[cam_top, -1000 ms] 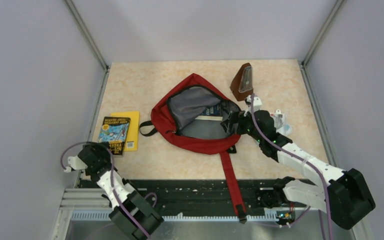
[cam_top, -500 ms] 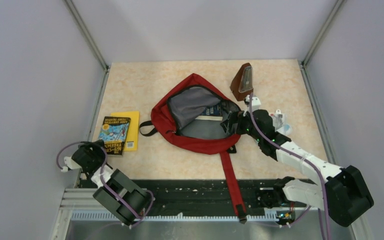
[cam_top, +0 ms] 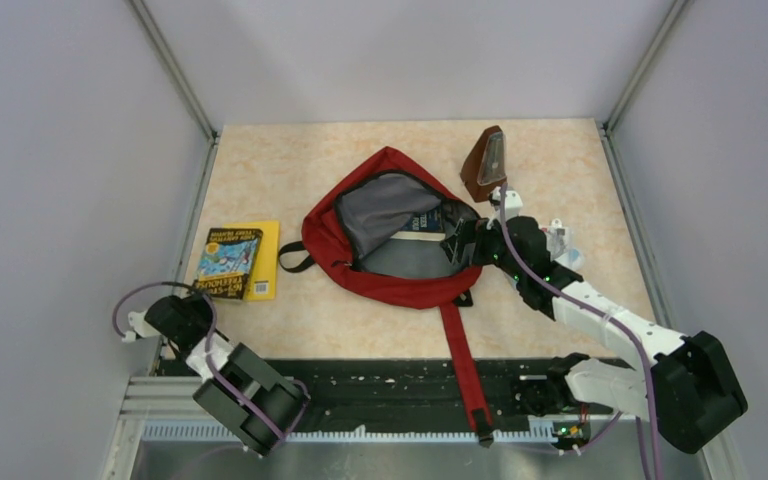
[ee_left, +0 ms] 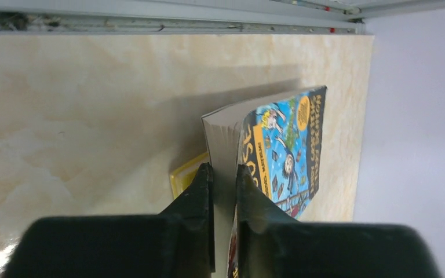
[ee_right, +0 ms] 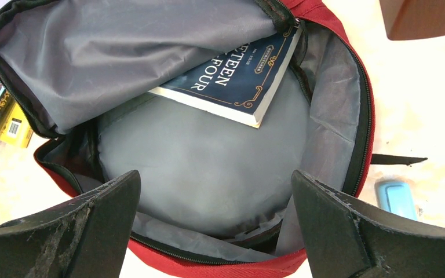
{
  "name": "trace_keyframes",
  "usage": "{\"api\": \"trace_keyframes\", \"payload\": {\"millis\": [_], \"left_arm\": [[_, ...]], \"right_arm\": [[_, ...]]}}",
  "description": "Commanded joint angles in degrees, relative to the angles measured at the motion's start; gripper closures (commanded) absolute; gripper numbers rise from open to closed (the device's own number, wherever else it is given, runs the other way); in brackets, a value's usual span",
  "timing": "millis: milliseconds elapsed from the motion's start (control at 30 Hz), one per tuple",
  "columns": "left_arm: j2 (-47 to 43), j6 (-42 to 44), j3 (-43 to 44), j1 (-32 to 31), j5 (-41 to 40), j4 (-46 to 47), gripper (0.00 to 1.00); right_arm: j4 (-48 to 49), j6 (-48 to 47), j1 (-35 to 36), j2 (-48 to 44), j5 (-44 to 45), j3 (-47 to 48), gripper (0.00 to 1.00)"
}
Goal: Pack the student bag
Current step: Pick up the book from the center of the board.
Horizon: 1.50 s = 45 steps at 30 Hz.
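Observation:
The student bag (cam_top: 390, 287) lies open mid-table, dark red with grey lining (ee_right: 208, 168). A dark blue book (ee_right: 237, 75) sits inside it, also seen from above (cam_top: 426, 222). My right gripper (ee_right: 215, 185) is open, its fingers spread over the bag's mouth at the near red rim (ee_right: 205, 269); from above it hangs at the bag's right side (cam_top: 457, 245). At the left, my left gripper (ee_left: 225, 174) is shut on the near edge of a colourful picture book (ee_left: 287, 145), which rests on a yellow book (ee_left: 185, 174). The top view shows that gripper (cam_top: 192, 300) and the picture book (cam_top: 228, 262).
A brown wedge-shaped object (cam_top: 485, 165) stands behind the bag's right side. A small light-blue item (ee_right: 397, 197) lies right of the bag. The bag's long red strap (cam_top: 465, 365) runs toward the near rail. Walls close in on the left, right and back.
My left gripper has closed on the picture book's near edge, and the book has shifted slightly. The right arm has stayed at the bag's mouth.

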Motion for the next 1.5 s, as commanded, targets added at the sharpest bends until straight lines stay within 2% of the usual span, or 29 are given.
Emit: {"api": "trace_keyframes", "payload": {"millis": [0, 200, 400, 567, 700, 833, 967, 1133, 1333, 1467], "left_arm": [[-8.2, 2.3, 1.1, 0.2, -1.1, -3.0, 1.00], [-20.1, 6.7, 6.2, 0.2, -1.7, -11.2, 1.00], [-18.8, 10.5, 12.2, 0.0, 9.9, -10.6, 1.00], [-20.1, 13.8, 17.2, -2.1, 13.2, -14.2, 1.00], [-20.2, 20.8, 26.3, -9.2, 10.2, -25.2, 1.00], [-15.7, 26.9, 35.8, -17.5, 13.8, -30.9, 1.00], [-12.2, 30.6, 43.9, -29.5, 19.6, -31.9, 1.00], [-9.4, 31.6, 51.3, -40.9, 25.4, -32.5, 1.00], [-5.3, 37.8, 56.2, -56.8, 27.9, -38.3, 1.00], [-2.4, 40.1, 56.5, -64.4, 30.5, -39.0, 1.00]], "right_arm": [[0.9, -0.4, -0.9, -1.2, 0.4, 2.6, 0.01], [0.8, -0.2, -0.9, -2.1, 0.4, 2.4, 0.01], [-0.3, -0.5, -0.9, -2.7, -1.3, 3.7, 0.01], [-1.5, -2.2, -0.9, -4.3, -5.0, 5.5, 0.01], [-1.0, -4.4, -0.9, -5.8, -11.7, 6.7, 0.01], [0.3, -6.5, -0.9, -6.3, -20.2, 8.2, 0.01], [2.2, -8.0, -0.9, -4.8, -31.9, 10.6, 0.01], [2.7, -7.5, -0.8, -0.9, -44.8, 15.6, 0.01], [3.8, -6.9, -0.7, -0.5, -46.0, 19.0, 0.01], [-1.3, -10.2, -0.7, -0.4, -44.7, 22.7, 0.01]]}}
